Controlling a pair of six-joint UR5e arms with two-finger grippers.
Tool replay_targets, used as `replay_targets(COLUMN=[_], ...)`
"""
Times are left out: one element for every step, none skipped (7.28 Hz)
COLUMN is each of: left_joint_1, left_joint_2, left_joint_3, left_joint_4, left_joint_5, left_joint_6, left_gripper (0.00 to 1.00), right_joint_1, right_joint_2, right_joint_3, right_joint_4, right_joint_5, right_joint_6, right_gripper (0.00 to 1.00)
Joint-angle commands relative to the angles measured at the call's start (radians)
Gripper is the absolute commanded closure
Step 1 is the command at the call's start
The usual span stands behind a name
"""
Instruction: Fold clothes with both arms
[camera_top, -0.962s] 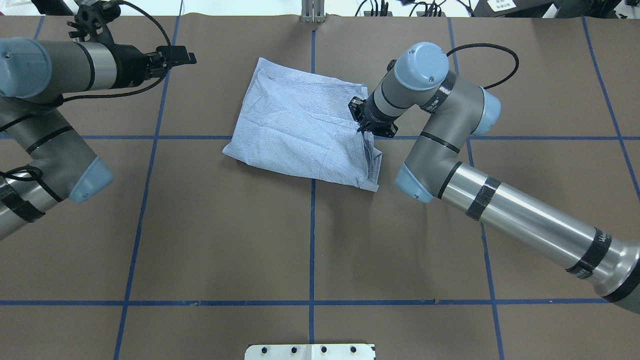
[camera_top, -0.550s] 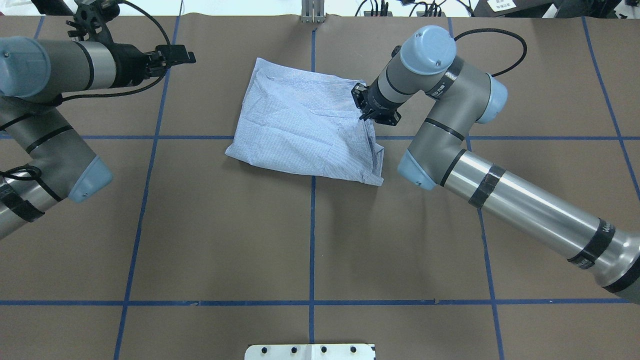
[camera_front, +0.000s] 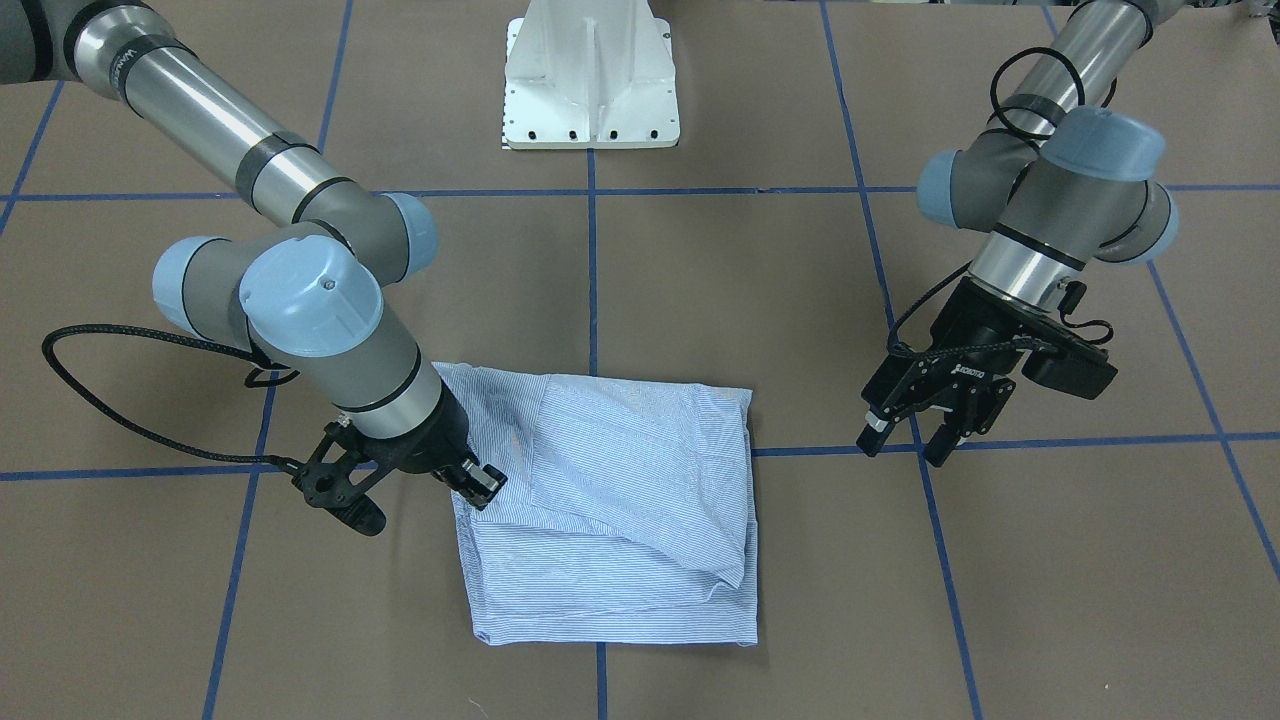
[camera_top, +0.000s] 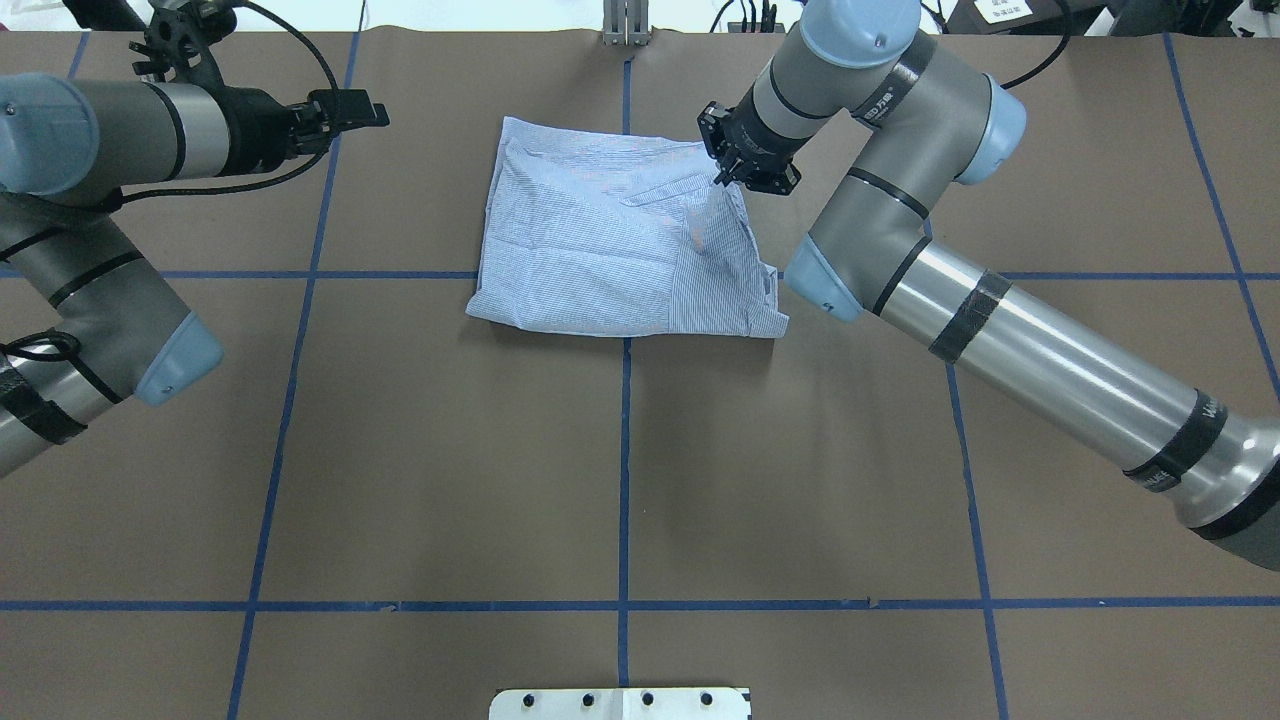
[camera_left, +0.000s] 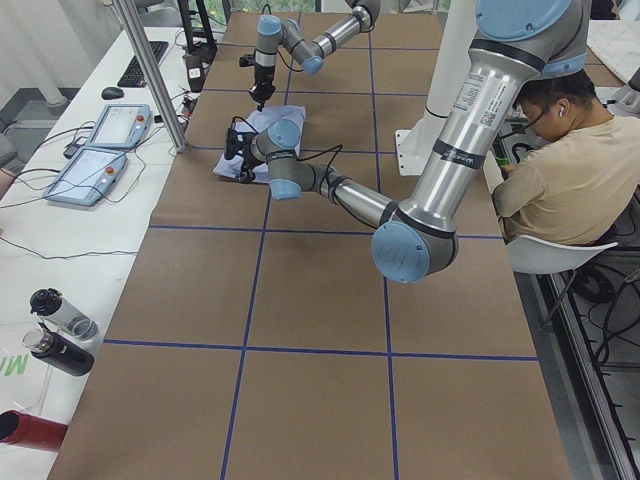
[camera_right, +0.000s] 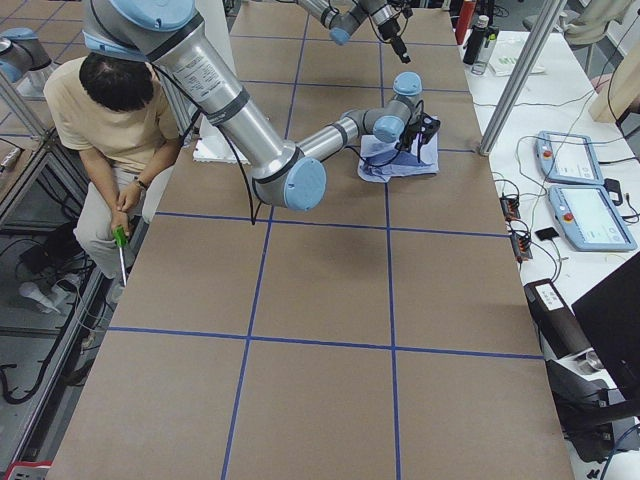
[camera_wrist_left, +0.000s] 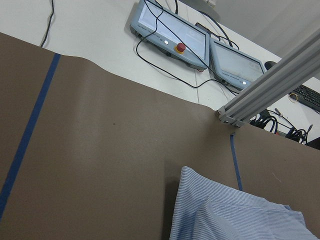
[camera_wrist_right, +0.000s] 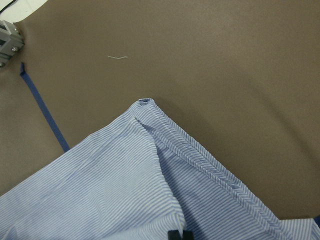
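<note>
Where the folded shirt (camera_top: 590, 250) lies on the brown surface (camera_top: 450, 480), far centre and across the blue tape line (camera_top: 625, 450), my right gripper (camera_top: 721, 179) is pinched onto cloth near the shirt's far right corner. A ridge of fabric is tented up to it. My left gripper (camera_top: 372, 108) hangs well off to the left, jaws apart, holding nothing.

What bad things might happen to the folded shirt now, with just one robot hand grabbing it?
1. The right gripper pinches the shirt only at its edge near one corner. If it pulls, the top folded layer may slide or open up.
2. The left gripper hangs open, off the shirt, so nothing pins the other side. The whole bundle may drag or bunch on the table.
</note>
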Motion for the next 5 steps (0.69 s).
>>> replay_targets(left_joint_1=[0.001, 0.001, 0.001, 0.001, 0.001], left_joint_2=[0.000, -0.001, -0.003, -0.003, -0.003], left_joint_3=[0.000, 0.000, 0.000, 0.000, 0.000], left_joint_4=[0.000, 0.000, 0.000, 0.000, 0.002], left_joint_5=[-0.001, -0.001, -0.001, 0.001, 0.001], left_joint_6=[-0.002, -0.002, -0.002, -0.002, -0.002], left_gripper=[0.01, 0.01, 0.01, 0.01, 0.01], right_joint_1=[-0.011, -0.013, -0.014, -0.024, -0.024], right_joint_2=[-0.016, -0.028, -0.027, -0.028, -0.030], right_joint_3=[-0.022, -0.028, -0.030, -0.034, -0.037], right_joint_4=[-0.003, -0.002, -0.002, -0.002, -0.002], right_joint_5=[-0.013, -0.013, -0.013, -0.015, -0.015], right_joint_6=[-0.048, -0.065, -0.065, -0.067, -0.065], right_gripper=[1.00, 1.00, 0.69, 0.51, 0.46])
